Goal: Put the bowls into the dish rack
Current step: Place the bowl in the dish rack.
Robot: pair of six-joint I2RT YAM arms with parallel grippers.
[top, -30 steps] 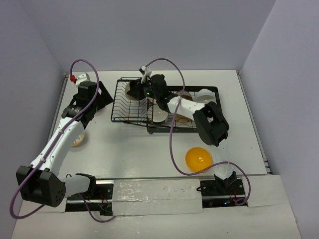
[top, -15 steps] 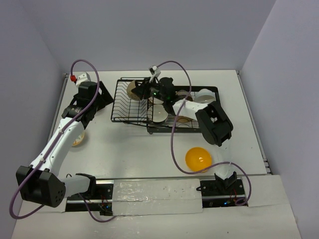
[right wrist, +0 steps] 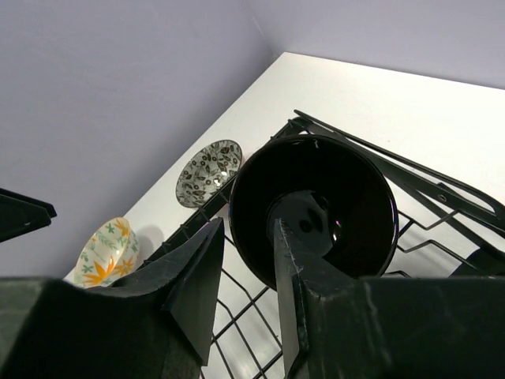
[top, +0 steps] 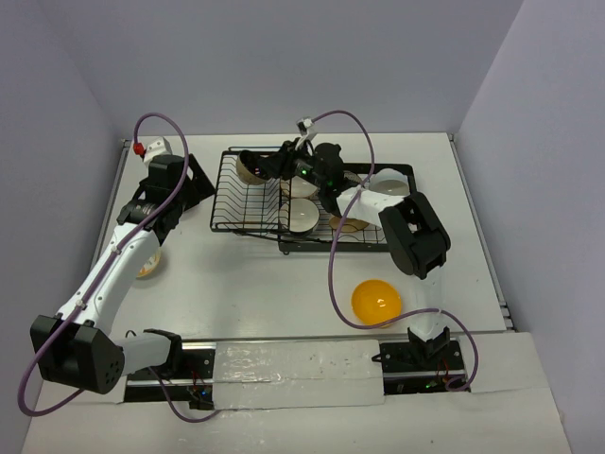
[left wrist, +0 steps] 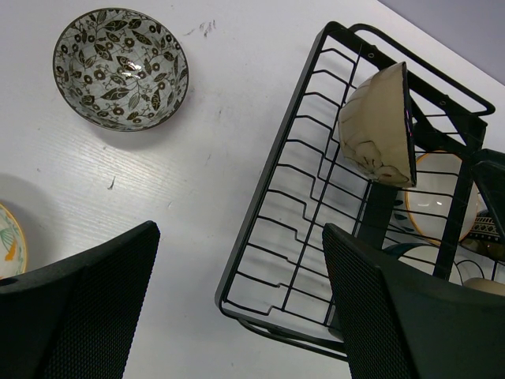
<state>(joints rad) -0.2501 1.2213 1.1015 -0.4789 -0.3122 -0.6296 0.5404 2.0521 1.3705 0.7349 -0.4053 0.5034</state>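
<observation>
Tan bowl (right wrist: 331,197) with black inside released by right gripper (right wrist: 246,229), set in slotted end of dish rack (top: 250,199), right arm (top: 364,197) stretched far forward across it. Left gripper (left wrist: 237,237) spread wide, empty, poised above table (left wrist: 197,158) beside rack. Same tan bowl (left wrist: 375,126) on edge in slots; three more on table: floral grey bowl (left wrist: 120,69), orange-leaf bowl (right wrist: 106,253), orange-yellow bowl (top: 376,301).
</observation>
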